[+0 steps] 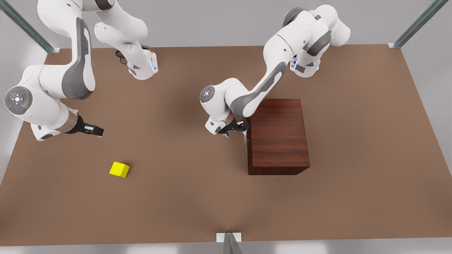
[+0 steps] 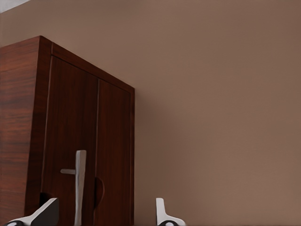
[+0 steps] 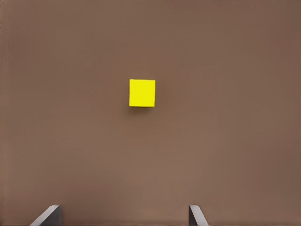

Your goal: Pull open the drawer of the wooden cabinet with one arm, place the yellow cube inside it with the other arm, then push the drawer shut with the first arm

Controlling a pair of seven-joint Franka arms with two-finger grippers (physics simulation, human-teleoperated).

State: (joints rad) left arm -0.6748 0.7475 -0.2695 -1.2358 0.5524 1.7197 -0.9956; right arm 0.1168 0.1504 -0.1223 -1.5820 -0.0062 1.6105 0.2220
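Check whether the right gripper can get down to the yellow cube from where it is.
Probably yes: the right gripper hangs open apart from the yellow cube, which sits alone on the table with nothing between them.

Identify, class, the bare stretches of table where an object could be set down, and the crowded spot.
Bare table lies on the front view's right of the wooden cabinet, and between the yellow cube and the cabinet. Crowded: the cabinet's drawer front, where the left gripper sits at the handle. The right gripper waits open above the cube.

my left end effector (image 1: 236, 127) points down, fingers (image 2: 162, 213) apart; my right end effector (image 1: 92, 130) hovers tilted downward, seemingly open.
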